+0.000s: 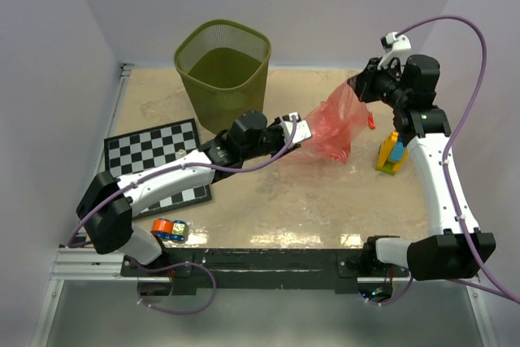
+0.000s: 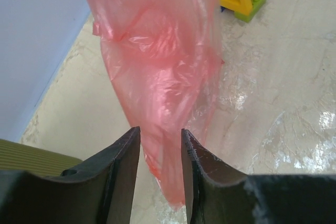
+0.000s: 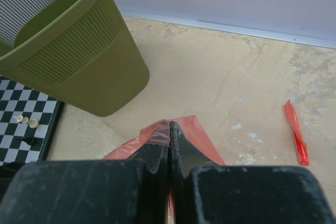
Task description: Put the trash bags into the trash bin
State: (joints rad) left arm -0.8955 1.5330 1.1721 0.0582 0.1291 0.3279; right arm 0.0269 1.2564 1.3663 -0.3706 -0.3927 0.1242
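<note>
Trash bag [image 1: 337, 123] gripped at its top
Your right tool [image 3: 169, 129] was shut on it; your left tool [image 2: 160, 135] stood partly open around its lower end, the trash bin [image 1: 221, 71] just beside that tool.

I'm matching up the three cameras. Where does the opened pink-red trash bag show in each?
Top external: trash bag right of centre, between the arms' ends.
Left wrist: upper middle, trailing down into the left gripper.
Right wrist: bottom centre, pinched by the right gripper.
Shared landmark: trash bin, upper left in top and right wrist views.
</note>
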